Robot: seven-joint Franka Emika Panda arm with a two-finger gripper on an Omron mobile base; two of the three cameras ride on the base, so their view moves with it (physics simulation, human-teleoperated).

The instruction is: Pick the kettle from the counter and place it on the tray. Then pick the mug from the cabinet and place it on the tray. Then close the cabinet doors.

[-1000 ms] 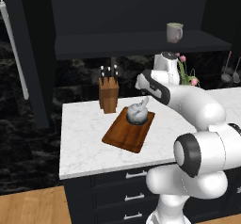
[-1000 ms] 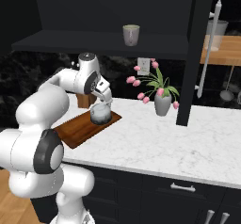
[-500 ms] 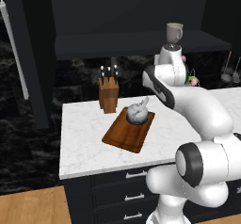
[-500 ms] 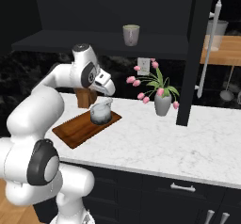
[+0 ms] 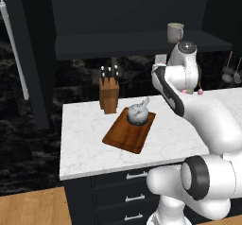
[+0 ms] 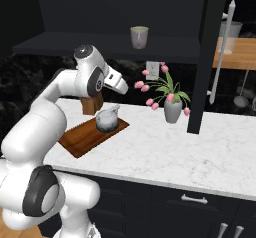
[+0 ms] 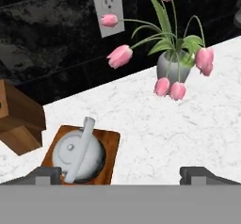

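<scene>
Two rear flanks, shared counter

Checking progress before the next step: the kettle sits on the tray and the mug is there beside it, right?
Not quite. The kettle does sit on the tray, but the mug stands on the cabinet shelf, as the right base view shows.

the silver-grey kettle is set upright at the far end of the reddish-brown tray, near the counter's back edge; the pale mug is kept on the cabinet shelf.
</scene>
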